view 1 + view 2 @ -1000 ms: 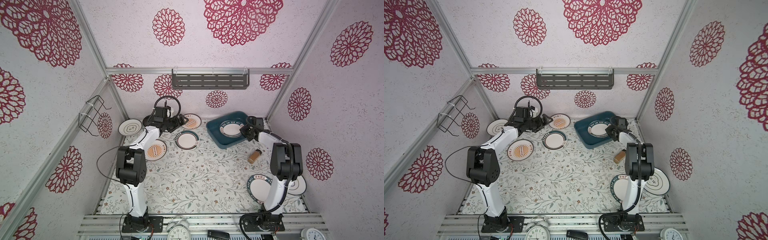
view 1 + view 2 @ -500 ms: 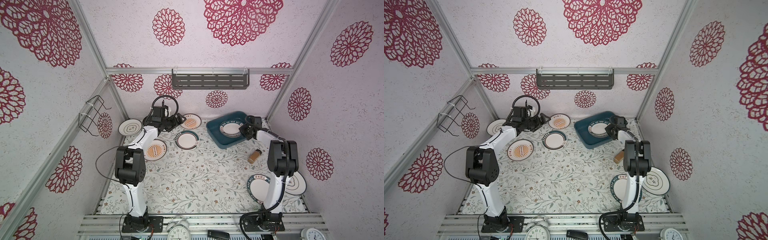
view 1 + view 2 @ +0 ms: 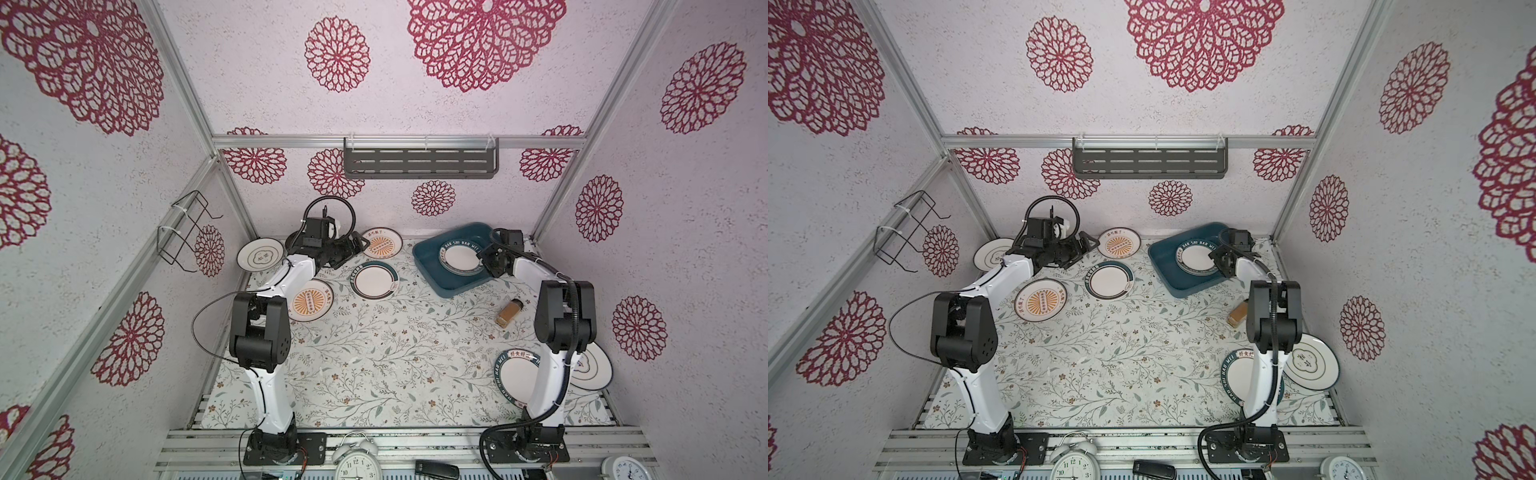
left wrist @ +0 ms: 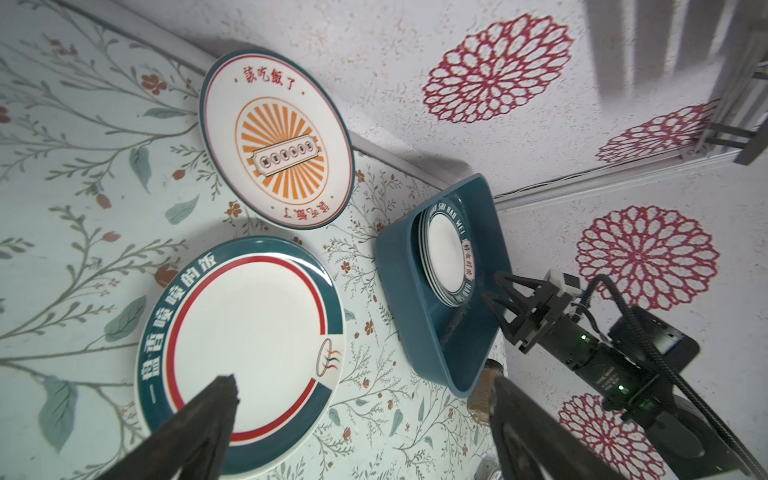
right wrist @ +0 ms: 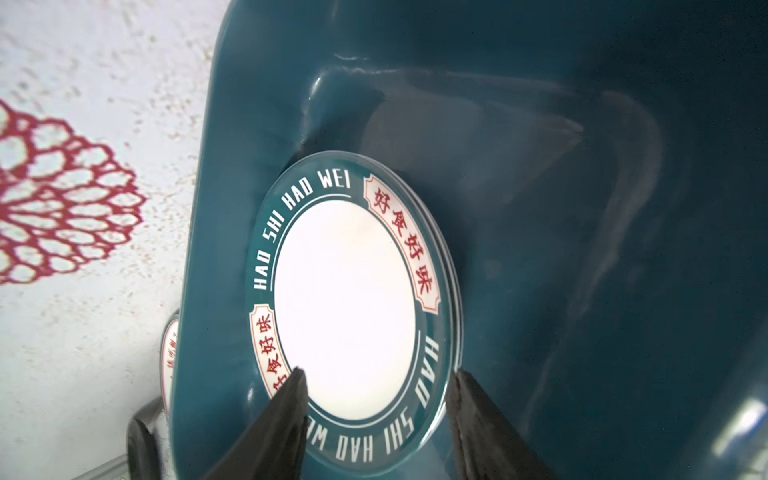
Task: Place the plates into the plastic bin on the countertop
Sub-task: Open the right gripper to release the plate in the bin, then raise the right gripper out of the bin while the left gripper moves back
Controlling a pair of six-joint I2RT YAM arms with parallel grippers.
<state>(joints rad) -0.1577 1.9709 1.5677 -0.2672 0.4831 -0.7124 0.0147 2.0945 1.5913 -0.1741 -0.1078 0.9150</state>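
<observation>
The teal plastic bin (image 3: pixel 428 266) (image 3: pixel 1168 270) stands at the back right of the countertop (image 3: pixel 395 353). A stack of teal-lettered plates (image 3: pixel 459 257) (image 5: pixel 345 303) lies inside it. My right gripper (image 3: pixel 484 259) (image 5: pixel 379 375) hovers over the stack's edge, open, its jaws apart with nothing between them. My left gripper (image 3: pixel 357 243) (image 4: pixel 363 382) is open and empty at the back, beside a sunburst plate (image 3: pixel 381 242) (image 4: pixel 276 139) and above a teal-and-red-ringed plate (image 3: pixel 374 280) (image 4: pixel 241 349). Other loose plates: a second sunburst one (image 3: pixel 311 300), a cloud one (image 3: pixel 260 256), and two at the front right (image 3: pixel 517 376) (image 3: pixel 592 365).
A brown spice jar (image 3: pixel 508 312) lies near the bin's front corner. Two clocks (image 3: pixel 358 463) (image 3: pixel 627 471) and a black remote (image 3: pixel 436 469) sit on the front rail. A grey shelf (image 3: pixel 420 163) hangs on the back wall, a wire rack (image 3: pixel 183 232) on the left wall.
My right gripper was shut over the bin and has opened; the top lettered plate now rests free on the stack. The left arm has hardly moved.
</observation>
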